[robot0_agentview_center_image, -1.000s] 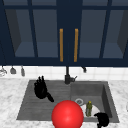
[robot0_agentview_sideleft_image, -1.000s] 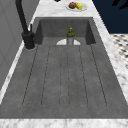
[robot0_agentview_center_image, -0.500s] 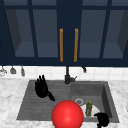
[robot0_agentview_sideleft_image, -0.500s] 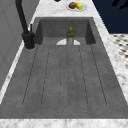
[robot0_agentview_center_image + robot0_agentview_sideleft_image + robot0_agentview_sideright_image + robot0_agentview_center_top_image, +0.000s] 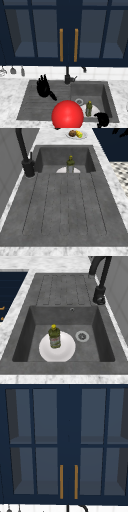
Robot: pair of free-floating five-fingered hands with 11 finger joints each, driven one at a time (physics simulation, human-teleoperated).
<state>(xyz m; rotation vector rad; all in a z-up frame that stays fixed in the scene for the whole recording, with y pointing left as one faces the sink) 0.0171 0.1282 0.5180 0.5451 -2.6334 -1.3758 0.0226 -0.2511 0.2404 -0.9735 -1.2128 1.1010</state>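
Note:
My left hand [image 5: 43, 86] hovers over the ribbed drainboard [image 5: 32, 105], fingers straight and pointing up, holding nothing. My right hand [image 5: 102, 119] hangs at the sink's front right rim, close to a white plate [image 5: 94, 110] in the basin. A small green bottle [image 5: 89, 108] with a yellow cap stands upright on that plate; the right side view shows the bottle [image 5: 54, 336] on the plate [image 5: 66, 352] beside the drain [image 5: 82, 336]. A red ball [image 5: 67, 114] sits in front of the sink's front edge, between the hands.
A black faucet [image 5: 67, 77] rises behind the sink. The wall cabinet [image 5: 67, 446] has glass doors, both closed, with two orange handles [image 5: 61, 45]. A dish of fruit [image 5: 76, 134] rests on the marble counter beyond the basin. Utensils [image 5: 12, 70] hang at the left.

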